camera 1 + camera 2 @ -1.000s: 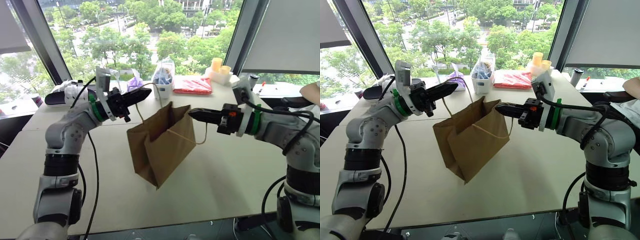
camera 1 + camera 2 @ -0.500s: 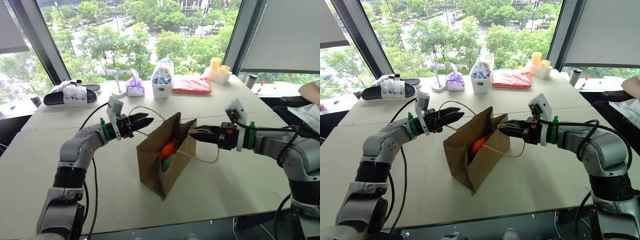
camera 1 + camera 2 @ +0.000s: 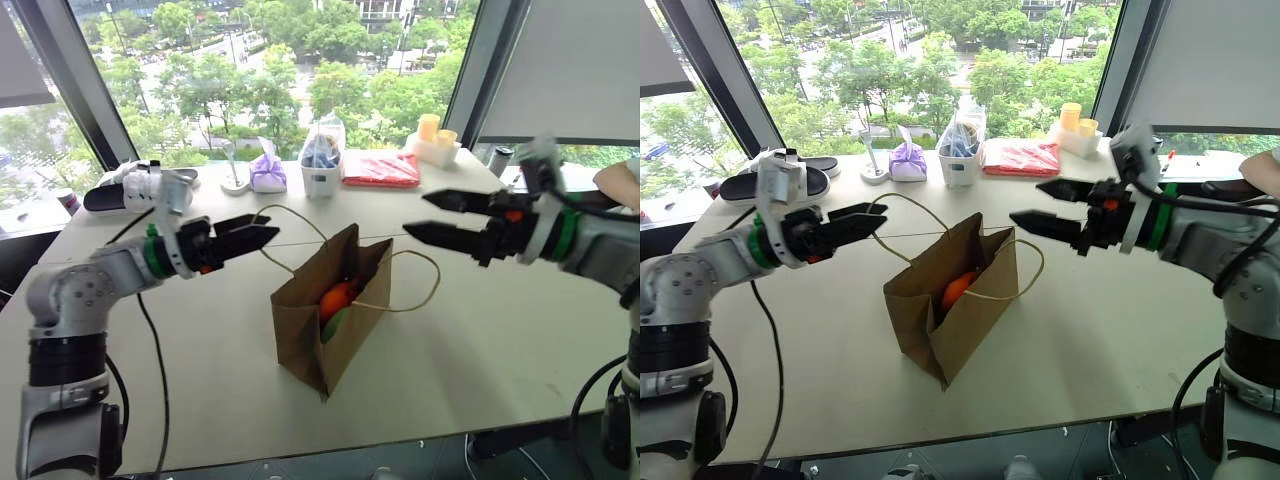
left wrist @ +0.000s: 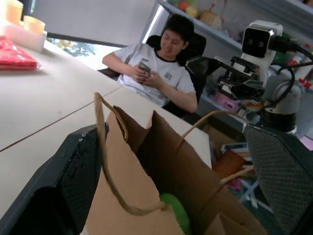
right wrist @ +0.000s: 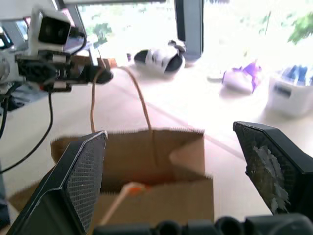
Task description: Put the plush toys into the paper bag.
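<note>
The brown paper bag [image 3: 305,325] stands open on the white table [image 3: 480,340], between my two arms. An orange plush toy [image 3: 337,298] and a green plush toy [image 3: 335,323] lie inside it; the green one [image 4: 176,209] also shows in the left wrist view. My left gripper [image 3: 266,227] hovers open to the bag's left, with one cord handle loose between its fingers. That handle [image 3: 300,222] arches up close to its tips. My right gripper [image 3: 415,213] is open and empty, above and to the right of the bag. The other handle [image 3: 425,290] droops to that side.
Along the window edge sit black-and-white slippers [image 3: 135,185], a purple pouch [image 3: 266,173], a clear bag of blue items [image 3: 325,155], a red packet [image 3: 382,168] and yellow cups [image 3: 438,132]. A seated person [image 4: 156,68] is beyond the table's right end.
The bag went from hanging by its handles in both shut grippers to standing on the table. Both grippers have opened, let the handles go and drawn apart, away from the bag.
</note>
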